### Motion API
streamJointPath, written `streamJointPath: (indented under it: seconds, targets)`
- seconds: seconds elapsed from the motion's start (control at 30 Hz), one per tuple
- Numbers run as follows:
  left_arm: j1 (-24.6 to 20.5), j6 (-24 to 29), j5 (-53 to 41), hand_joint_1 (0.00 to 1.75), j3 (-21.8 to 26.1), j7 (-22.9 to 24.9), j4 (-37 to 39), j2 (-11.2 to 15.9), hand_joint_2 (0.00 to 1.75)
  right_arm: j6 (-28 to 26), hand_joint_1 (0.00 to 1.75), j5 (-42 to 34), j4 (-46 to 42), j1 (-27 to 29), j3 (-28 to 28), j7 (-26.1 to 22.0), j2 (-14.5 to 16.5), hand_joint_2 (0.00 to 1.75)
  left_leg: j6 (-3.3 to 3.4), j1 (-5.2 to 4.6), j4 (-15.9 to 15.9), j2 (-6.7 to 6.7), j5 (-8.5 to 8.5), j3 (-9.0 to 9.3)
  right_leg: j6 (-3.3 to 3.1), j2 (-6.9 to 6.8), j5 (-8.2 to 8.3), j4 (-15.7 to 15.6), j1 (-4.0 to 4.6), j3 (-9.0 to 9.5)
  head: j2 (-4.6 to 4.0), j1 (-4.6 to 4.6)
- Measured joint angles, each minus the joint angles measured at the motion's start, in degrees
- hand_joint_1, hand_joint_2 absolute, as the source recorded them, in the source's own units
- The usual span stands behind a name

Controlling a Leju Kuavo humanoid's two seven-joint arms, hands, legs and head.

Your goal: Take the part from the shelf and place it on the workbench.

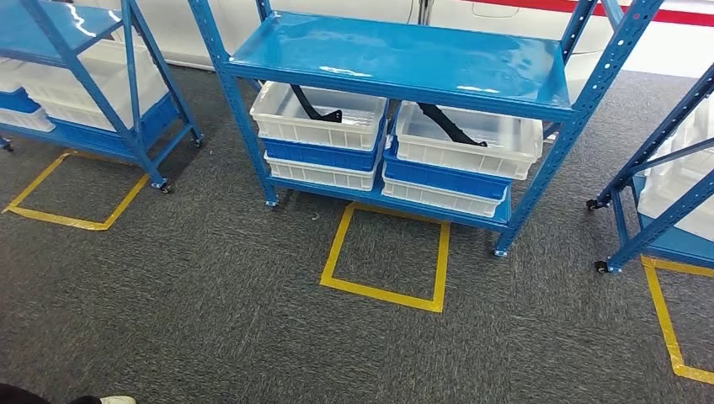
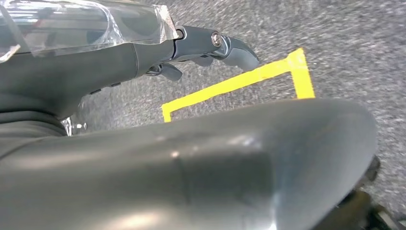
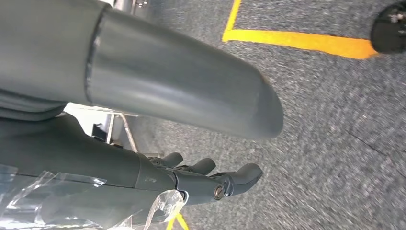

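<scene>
A blue shelf (image 1: 404,59) stands ahead of me in the head view. On its lower level are two stacks of white bins. A black curved part (image 1: 316,105) lies in the upper left bin (image 1: 278,122). Another black part (image 1: 450,126) lies in the upper right bin (image 1: 505,143). My left hand (image 2: 210,45) hangs over the grey carpet, fingers loosely extended and holding nothing. My right hand (image 3: 210,179) hangs the same way, also with nothing in it.
A yellow tape square (image 1: 386,257) marks the carpet in front of the shelf. A second blue shelf (image 1: 84,76) with bins stands at the left and a third (image 1: 665,185) at the right, both on castors. A shoe tip (image 1: 114,401) shows at the bottom left edge.
</scene>
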Motion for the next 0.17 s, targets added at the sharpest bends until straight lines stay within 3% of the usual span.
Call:
streamJointPath:
  seconds: [0.03,0.1,0.13,0.17]
  targets:
    - [-0.07,0.03,0.01,0.0,-0.04,-0.02,0.0,-0.02,0.0,0.0,0.0,-0.03,0.0,-0.02,0.01,-0.01,0.0,0.0,-0.37,0.16,1.53,-1.1,-1.1,-0.55,-0.37,0.57,0.19,-0.1,-0.13,-0.03,0.01,0.01]
    - [-0.04,0.07,0.02,0.0,-0.16,-0.03,0.0,-0.05,0.0,0.0,0.0,-0.13,0.0,-0.22,0.02,-0.04,0.0,0.0,-1.0,0.5,8.72,-4.31,-5.1,-3.6,-0.85,1.71,0.51,-0.19,-0.34,-0.21,0.01,-0.01]
    - [0.1,0.08,0.03,0.0,-0.26,-0.03,0.0,-0.07,0.0,0.0,0.0,-0.17,0.0,-0.29,0.02,-0.04,-0.01,0.0,-1.16,0.59,13.41,-5.27,-7.17,-5.74,-1.0,2.37,0.62,-0.17,-0.33,-0.35,0.01,-0.02]
    - [0.18,0.07,0.03,0.0,-0.31,-0.02,0.0,-0.07,0.0,0.0,0.0,-0.2,0.0,-0.33,0.02,-0.05,0.0,0.0,-1.24,0.63,16.01,-5.6,-8.29,-6.95,-1.05,2.72,0.66,-0.17,-0.31,-0.42,0.01,-0.02]
